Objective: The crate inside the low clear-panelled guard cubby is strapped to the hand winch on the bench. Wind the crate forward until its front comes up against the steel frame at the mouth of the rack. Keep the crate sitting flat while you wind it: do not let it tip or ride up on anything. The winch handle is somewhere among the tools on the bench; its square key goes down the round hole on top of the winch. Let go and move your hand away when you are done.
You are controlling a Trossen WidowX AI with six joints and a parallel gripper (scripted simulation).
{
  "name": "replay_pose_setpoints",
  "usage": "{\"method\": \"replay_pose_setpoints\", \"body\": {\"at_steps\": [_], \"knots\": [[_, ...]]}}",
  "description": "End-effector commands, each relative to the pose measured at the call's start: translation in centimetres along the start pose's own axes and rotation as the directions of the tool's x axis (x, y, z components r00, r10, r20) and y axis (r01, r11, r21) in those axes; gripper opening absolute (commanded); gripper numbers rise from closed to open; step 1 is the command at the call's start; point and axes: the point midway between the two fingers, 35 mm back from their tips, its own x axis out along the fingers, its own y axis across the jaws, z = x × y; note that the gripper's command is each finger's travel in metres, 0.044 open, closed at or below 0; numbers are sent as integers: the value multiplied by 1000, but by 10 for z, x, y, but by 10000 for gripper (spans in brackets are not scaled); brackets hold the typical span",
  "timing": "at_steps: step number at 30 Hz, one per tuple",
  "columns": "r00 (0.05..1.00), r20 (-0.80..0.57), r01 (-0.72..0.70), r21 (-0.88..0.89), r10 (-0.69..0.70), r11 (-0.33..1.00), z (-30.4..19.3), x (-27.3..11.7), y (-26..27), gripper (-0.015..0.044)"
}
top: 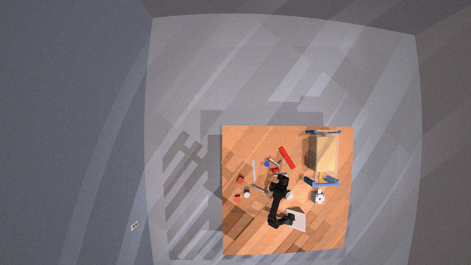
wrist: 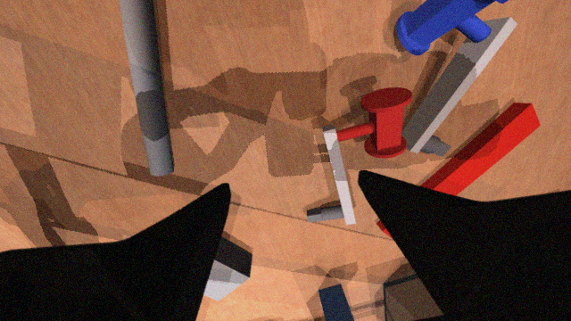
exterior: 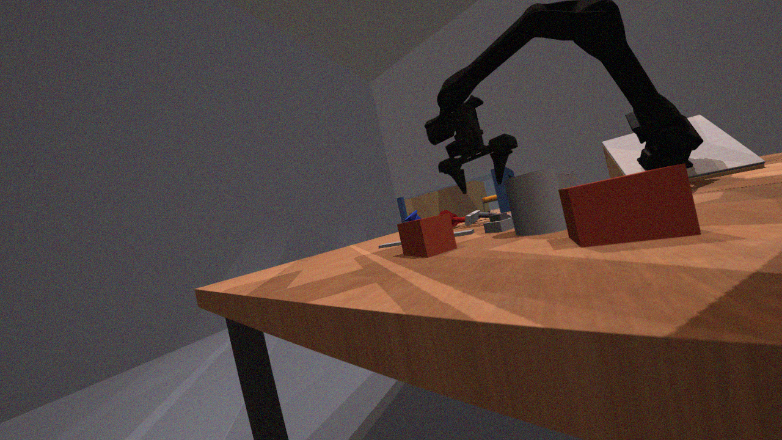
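No handle is seated in the winch [top: 319,198], the crate [top: 326,154] [exterior: 445,198] [wrist: 410,299] at its twelve o'clock is left short of the frame [top: 324,185] [exterior: 503,187] [wrist: 335,303], and the pincer [top: 281,181] [exterior: 482,187] [wrist: 295,182] is spread wide, empty.

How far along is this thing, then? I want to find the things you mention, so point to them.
Done: nothing on the winding that I can see; the crate [top: 326,154] [exterior: 451,201] sits back from the blue frame [top: 324,185] [exterior: 505,197].
In hand: nothing; the open tool [top: 279,183] [exterior: 482,187] [wrist: 295,182] hovers near the red-knobbed crank [top: 275,170] [exterior: 449,216] [wrist: 388,125].
Left: fit a handle in the winch [top: 316,199], wind, withdraw.
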Motion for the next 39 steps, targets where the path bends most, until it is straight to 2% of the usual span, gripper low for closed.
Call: {"method": "replay_pose_setpoints", "body": {"at_steps": [1, 4, 8, 11, 14, 15, 20, 28, 34, 39], "knots": [[1000, -1, 0, 288, 0, 958, -4, 2, -8, 440], [1000, -2, 1, 561, 0, 828, -8, 4, -15, 440], [1000, -2, 2, 842, -1, 540, -13, 6, -23, 440], [1000, -3, 3, 965, -1, 264, -17, 7, -29, 440], [1000, -3, 3, 999, -1, -36, -21, 9, -36, 440], [1000, -3, 3, 991, -1, -135, -22, 10, -38, 440], [1000, -4, 3, 906, -2, -422, -27, 12, -44, 440], [1000, -4, 1, 609, -2, -793, -34, 15, -54, 440], [1000, -5, 0, 298, -2, -955, -38, 17, -60, 440], [1000, -5, -1, 268, -2, -963, -39, 17, -60, 440]]}}
